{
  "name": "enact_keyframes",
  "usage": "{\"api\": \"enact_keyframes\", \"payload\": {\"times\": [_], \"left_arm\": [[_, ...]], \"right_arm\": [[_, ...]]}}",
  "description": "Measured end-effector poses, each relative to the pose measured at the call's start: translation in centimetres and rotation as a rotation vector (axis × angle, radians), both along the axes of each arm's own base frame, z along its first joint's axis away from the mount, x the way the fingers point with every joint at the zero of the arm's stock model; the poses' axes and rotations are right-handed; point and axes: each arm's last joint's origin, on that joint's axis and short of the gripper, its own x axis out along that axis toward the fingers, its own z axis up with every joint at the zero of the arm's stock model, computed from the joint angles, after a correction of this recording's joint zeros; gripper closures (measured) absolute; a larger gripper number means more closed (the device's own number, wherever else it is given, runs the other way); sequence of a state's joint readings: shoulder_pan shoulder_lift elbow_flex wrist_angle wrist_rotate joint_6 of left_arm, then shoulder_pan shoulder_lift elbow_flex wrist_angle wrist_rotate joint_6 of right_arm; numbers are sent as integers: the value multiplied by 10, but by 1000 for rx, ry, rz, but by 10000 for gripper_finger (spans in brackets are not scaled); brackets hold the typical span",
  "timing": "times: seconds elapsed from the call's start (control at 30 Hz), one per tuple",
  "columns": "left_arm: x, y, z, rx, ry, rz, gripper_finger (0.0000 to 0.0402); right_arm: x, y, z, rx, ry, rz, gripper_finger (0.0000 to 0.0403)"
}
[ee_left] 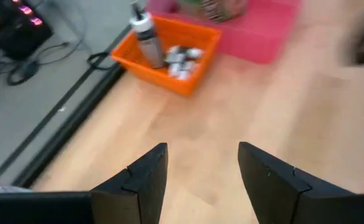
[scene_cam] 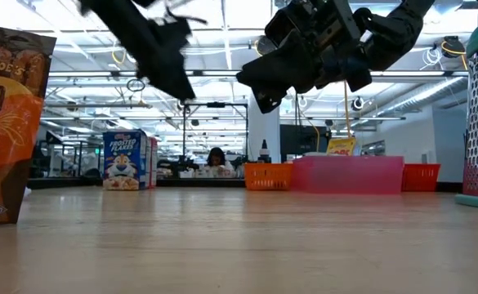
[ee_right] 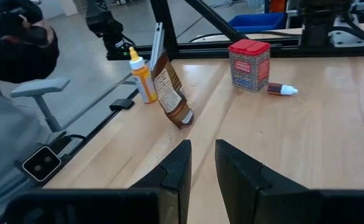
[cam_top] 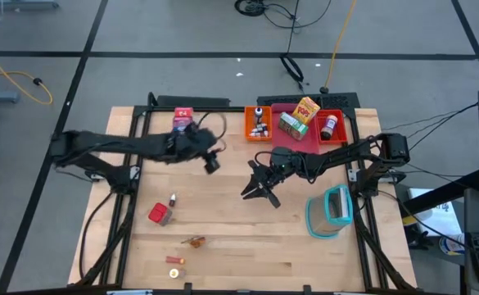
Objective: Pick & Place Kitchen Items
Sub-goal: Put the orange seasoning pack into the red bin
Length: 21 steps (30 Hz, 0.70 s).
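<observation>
Sorting is partly complete. The orange tray (cam_top: 258, 124) already holds small dark-capped bottles (cam_top: 260, 128), the pink tray (cam_top: 282, 141) holds a yellow carton (cam_top: 306, 110) and a green-patterned pack (cam_top: 292, 125), and the red tray (cam_top: 338, 131) holds a jar (cam_top: 328, 125). A blue-white cereal carton (cam_top: 182, 120) stands at the far edge of the desk (cam_top: 223, 221), just beside the left arm.

Items left loose on the desk, judged from the high view:
- red tin (cam_top: 160, 215), with a small dropper bottle (cam_top: 173, 200) just beside it;
- brown pouch (cam_top: 194, 242) near the front edge;
- orange-capped bottle (cam_top: 174, 260) and one further small item (cam_top: 173, 273) (too small to identify).

The teal-rimmed container (cam_top: 331, 211) stands upright near the right arm and is not part of the set.

Arm pose: the left gripper (ee_left: 201, 171) hangs above the desk, near the orange tray, jaws released and holding nothing. The right gripper (ee_right: 202, 162) hovers over mid-desk, angled toward the loose items, jaws nearly closed with a narrow gap and nothing between them. Neither gripper touches an item, so roughly half of the work appears to remain.
</observation>
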<state>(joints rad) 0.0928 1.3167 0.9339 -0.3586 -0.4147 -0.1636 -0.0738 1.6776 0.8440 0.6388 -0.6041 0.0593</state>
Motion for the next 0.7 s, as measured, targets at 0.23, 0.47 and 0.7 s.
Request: {"api": "enact_keyframes", "payload": {"times": [0.23, 0.47, 0.7], "left_arm": [[-49, -70, -6, -164, -104, -161, 204], [-78, -135, -29, -288, -139, -365, 204], [-103, -180, -28, -447, -198, -488, 204]], "right_arm": [[0, 0, 0, 0, 0, -1, 339], [0, 0, 0, -1, 0, -4, 339], [0, 0, 0, -2, 0, -7, 339]]}}
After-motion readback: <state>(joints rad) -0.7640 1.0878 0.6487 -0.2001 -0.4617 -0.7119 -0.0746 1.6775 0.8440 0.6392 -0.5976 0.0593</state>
